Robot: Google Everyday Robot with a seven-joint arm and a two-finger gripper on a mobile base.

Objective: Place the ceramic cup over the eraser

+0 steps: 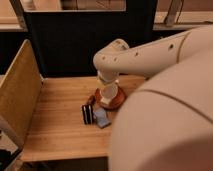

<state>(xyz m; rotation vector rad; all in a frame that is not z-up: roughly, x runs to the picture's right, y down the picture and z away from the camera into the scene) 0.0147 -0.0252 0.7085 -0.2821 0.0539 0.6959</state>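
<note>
The cream-white ceramic cup [109, 93] sits directly under my gripper [107, 81] at the middle of the wooden table [60, 125]. The cup is over a brown-orange dish [116, 103]; I cannot tell whether it rests in the dish or hangs above it. A flat blue-grey block [101, 118], which looks like the eraser, lies just in front of the dish to the left. A black striped block [88, 114] stands upright beside the blue-grey block on its left. The gripper is above and behind both blocks.
My white arm [165, 100] fills the right and lower right of the view and hides that side of the table. A tall wooden side panel [17, 97] stands along the table's left edge. A dark wall panel [75, 45] closes the back.
</note>
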